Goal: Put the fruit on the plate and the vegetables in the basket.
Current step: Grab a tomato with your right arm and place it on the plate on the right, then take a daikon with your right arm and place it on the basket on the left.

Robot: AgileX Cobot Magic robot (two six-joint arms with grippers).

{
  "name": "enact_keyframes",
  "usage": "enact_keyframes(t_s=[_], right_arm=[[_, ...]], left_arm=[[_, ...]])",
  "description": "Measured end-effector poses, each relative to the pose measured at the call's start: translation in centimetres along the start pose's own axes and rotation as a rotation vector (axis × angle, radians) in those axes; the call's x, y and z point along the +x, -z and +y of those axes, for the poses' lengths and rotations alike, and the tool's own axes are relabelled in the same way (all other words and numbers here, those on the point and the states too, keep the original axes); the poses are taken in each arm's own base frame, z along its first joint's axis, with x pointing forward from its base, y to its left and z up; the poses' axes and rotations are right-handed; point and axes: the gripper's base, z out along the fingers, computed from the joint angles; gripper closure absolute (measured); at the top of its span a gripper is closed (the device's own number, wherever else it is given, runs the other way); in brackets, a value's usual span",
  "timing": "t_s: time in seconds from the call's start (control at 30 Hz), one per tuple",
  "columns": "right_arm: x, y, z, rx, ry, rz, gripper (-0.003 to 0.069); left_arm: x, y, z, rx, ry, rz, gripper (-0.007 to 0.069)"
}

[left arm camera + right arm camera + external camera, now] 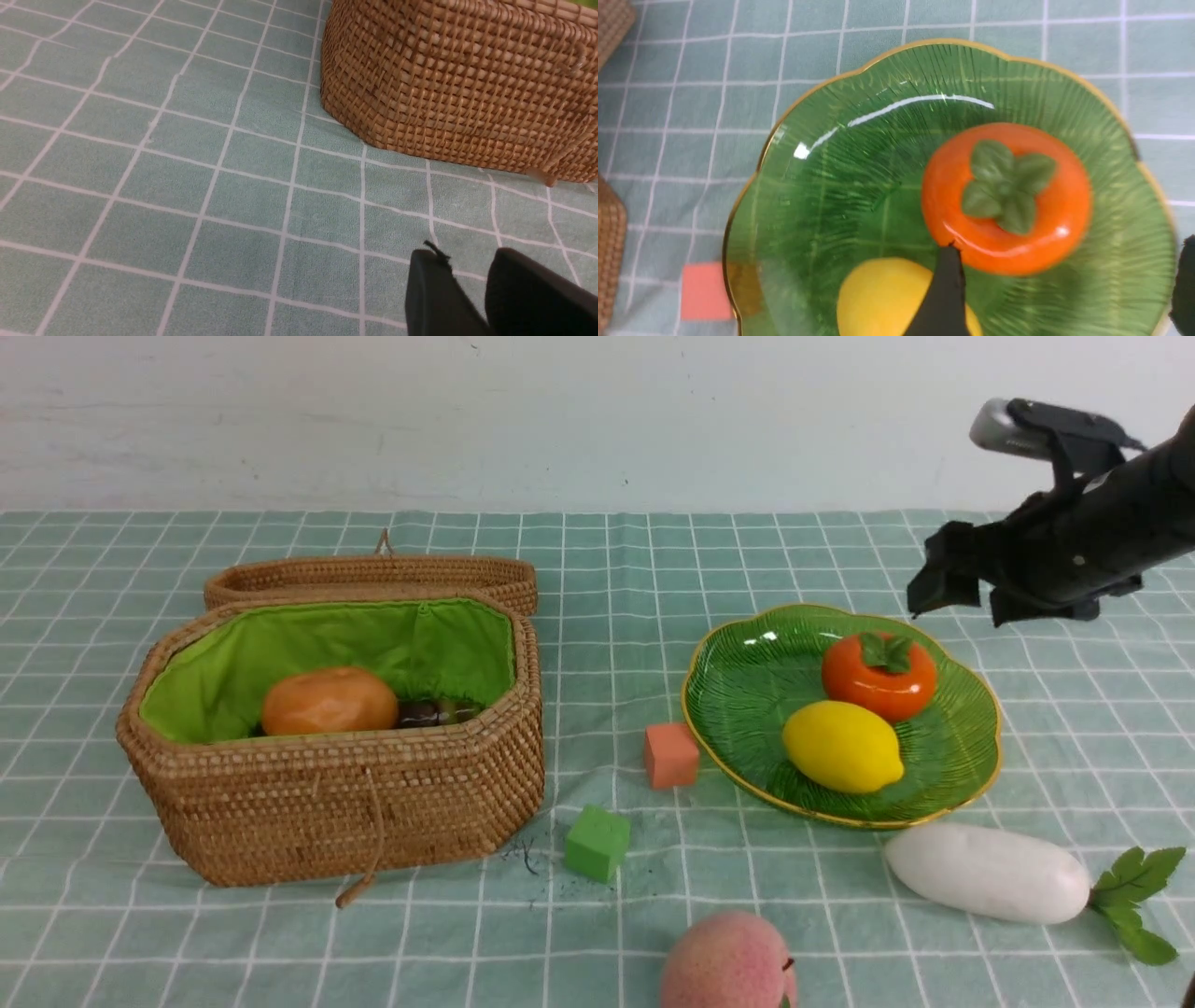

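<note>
Nearest you, the peach [728, 963] lies on the checked cloth [840, 933], not yet on the plate [738, 709]. Just beyond it to the right, the white radish [988, 874] also waits on the cloth, close to the plate's near rim. Your left gripper [467, 254] hangs low over bare cloth by a corner of the wicker basket [336, 803], jaws narrow with nothing between them. On the plate, the lemon [843, 747] and behind it the persimmon [879, 674] are in place. The basket holds the potato [329, 702] and the dark eggplant [434, 712]; the carrot can't be seen. Farthest, your right gripper [962, 602] hovers above the plate's far edge, spread wide and empty. I'd judge peach and radish remain.
</note>
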Motion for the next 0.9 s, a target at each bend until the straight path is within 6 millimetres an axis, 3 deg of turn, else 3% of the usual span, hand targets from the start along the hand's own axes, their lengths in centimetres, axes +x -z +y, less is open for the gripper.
enact_keyframes(t_s=[0.13,0.27,0.43,0.57,0.8,0.9], right_arm=[[-0.2,3.8,0.6,0.035,0.089,-0.001,0.0064],[0.8,5.8,0.9,0.047,0.187,0.107,0.0066],[2.4,6.4,0.9,0.004,0.375,0.287,0.0066],[3.4,6.7,0.9,-0.077,0.645,0.404,0.0066],[3.6,6.7,1.3,-0.136,0.727,0.397,0.0060],[5.0,5.7,1.5,-0.158,0.779,0.451,0.0051]], left_arm=[[0.0,0.0,0.0,0.000,0.000,0.000,0.0449],[0.0,0.0,0.0,0.000,0.000,0.000,0.0447],[0.0,0.0,0.0,0.000,-0.001,0.000,0.0440],[0.0,0.0,0.0,0.000,-0.001,0.000,0.0437],[0.0,0.0,0.0,0.000,-0.001,0.000,0.0428],[0.0,0.0,0.0,0.000,0.000,0.000,0.0424]])
